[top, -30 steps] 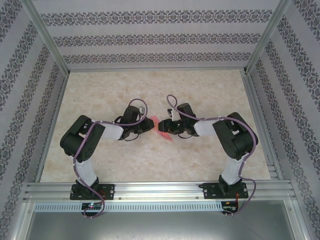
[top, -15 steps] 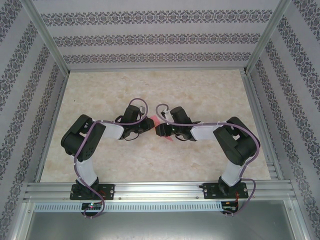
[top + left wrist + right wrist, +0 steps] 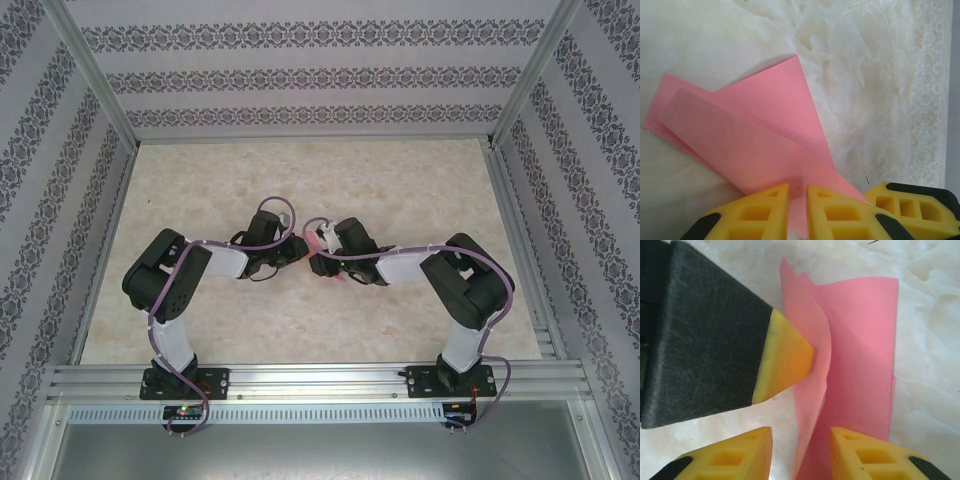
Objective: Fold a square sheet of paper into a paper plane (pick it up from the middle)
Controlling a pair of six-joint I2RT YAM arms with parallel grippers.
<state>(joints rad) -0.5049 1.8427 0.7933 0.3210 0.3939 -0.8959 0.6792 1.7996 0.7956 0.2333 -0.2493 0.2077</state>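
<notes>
Tabletop (image 3: 300, 320): cream, marbled, matt; veining is soft in both wrist views (image 3: 865, 75) (image 3: 930, 315).
Enclosure: back wall (image 3: 310, 70), left wall (image 3: 50, 200) and right wall (image 3: 590, 200) papered in pale stripes alternating with dark ornamental bands.
Frame: aluminium posts rise at the back-left (image 3: 90, 70) and back-right (image 3: 535, 70) corners.
Near edge: slotted aluminium rail (image 3: 320, 378) spans the width; just below it a perforated strip (image 3: 320, 412), then a plain grey panel (image 3: 320, 450).
Left wrist view, right margin: pale lacy band (image 3: 930, 100), identity unclear.
</notes>
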